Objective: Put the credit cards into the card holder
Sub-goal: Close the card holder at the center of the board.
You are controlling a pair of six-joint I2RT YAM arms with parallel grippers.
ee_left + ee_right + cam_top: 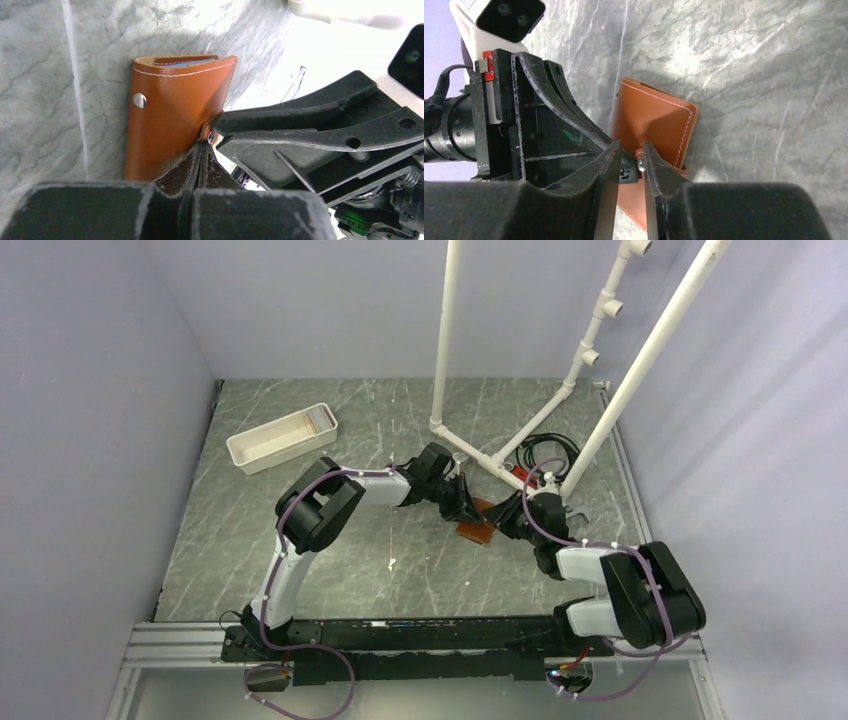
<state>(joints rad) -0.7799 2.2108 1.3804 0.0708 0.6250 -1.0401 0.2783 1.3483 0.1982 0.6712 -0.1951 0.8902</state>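
Note:
The brown leather card holder (478, 531) lies on the marble table between the two arms. In the left wrist view the card holder (170, 105) shows a metal snap, and the pale blue edge of a credit card (187, 63) sits in its top pocket. My left gripper (202, 144) is shut on the holder's strap tab. My right gripper (630, 154) stands slightly open around that same tab and the left fingertips, over the card holder (659, 117). From above, the left gripper (464, 507) and right gripper (503, 522) meet tip to tip.
A long white tray (282, 437) stands at the back left. A white pipe frame (470, 448) rises just behind the grippers, with a black cable coil (548, 450) by its foot. Walls close in on the left, back and right.

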